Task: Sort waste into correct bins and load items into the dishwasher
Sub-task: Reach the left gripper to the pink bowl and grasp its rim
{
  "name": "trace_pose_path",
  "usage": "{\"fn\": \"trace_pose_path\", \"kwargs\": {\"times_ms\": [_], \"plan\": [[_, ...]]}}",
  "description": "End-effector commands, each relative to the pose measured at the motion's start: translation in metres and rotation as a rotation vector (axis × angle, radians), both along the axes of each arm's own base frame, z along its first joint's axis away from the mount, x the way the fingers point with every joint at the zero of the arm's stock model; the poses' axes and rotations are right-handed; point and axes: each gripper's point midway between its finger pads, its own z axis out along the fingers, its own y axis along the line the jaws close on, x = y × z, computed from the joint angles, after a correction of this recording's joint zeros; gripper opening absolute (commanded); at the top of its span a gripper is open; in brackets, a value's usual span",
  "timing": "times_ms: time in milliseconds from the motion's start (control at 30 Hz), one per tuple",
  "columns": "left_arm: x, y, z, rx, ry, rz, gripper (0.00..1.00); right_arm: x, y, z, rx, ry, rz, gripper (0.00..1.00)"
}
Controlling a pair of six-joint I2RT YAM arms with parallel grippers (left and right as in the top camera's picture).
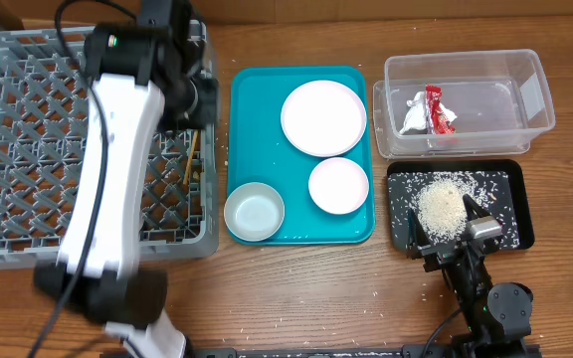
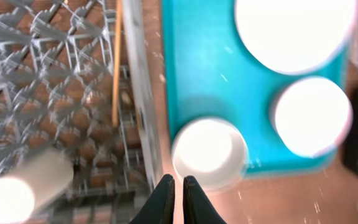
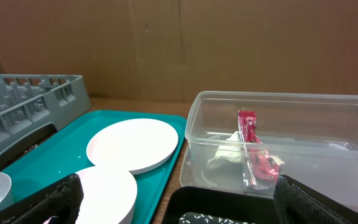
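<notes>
The red and silver wrapper [image 1: 436,109] lies in the clear tub [image 1: 535,94], also in the right wrist view [image 3: 253,152]. The black tray [image 1: 515,204] holds a rice pile. The pale plate [image 1: 323,117], small white dish [image 1: 338,185] and white bowl [image 1: 255,211] sit on the teal tray. A wooden chopstick [image 2: 115,74] and the white cup [image 2: 23,186], on its side, lie in the grey rack [image 1: 28,89]. My left gripper [image 2: 178,186] is shut and empty, high over the rack's right wall. My right gripper [image 3: 179,208] is wide open over the black tray's near edge [image 1: 451,237].
The flat teal tray [image 1: 301,229] lies between the rack and the bins. Loose rice grains are scattered inside the black tray around the pile. My left arm [image 1: 117,129] stretches across the rack and hides part of it from above.
</notes>
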Motion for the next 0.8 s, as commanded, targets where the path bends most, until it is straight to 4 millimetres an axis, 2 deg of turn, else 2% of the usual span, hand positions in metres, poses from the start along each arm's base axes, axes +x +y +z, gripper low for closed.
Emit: {"fn": "trace_pose_path", "kwargs": {"times_ms": [0,200,267,333,467,533,600,667,767], "plan": [[-0.044,0.005,0.053,0.043,-0.139,0.076,0.09,0.000,-0.001,-0.001,0.000,-0.005,-0.005,1.00],[-0.106,-0.014,0.085,-0.025,-0.235,-0.013,0.15,0.000,-0.001,-0.001,0.000,-0.005,-0.005,1.00],[-0.137,-0.018,0.096,-0.067,-0.285,-0.056,0.25,0.000,-0.001,-0.001,0.000,-0.005,-0.005,1.00],[-0.153,-0.012,0.102,-0.081,-0.323,-0.057,0.27,0.000,-0.001,-0.001,0.000,-0.005,-0.005,0.99],[-0.174,0.011,0.112,-0.087,-0.412,0.016,0.26,0.000,-0.001,-0.001,0.000,-0.005,-0.005,1.00],[-0.177,0.007,0.114,-0.132,-0.431,0.004,0.25,0.000,-0.001,-0.001,0.000,-0.005,-0.005,1.00],[-0.169,-0.010,0.111,-0.192,-0.440,-0.031,0.24,0.000,-0.001,-0.001,0.000,-0.005,-0.005,1.00],[-0.153,-0.034,0.103,-0.246,-0.446,-0.115,0.24,0.000,-0.001,-0.001,0.000,-0.005,-0.005,1.00],[-0.119,-0.074,0.074,-0.315,-0.399,-0.191,0.25,0.000,-0.001,-0.001,0.000,-0.005,-0.005,1.00]]}}
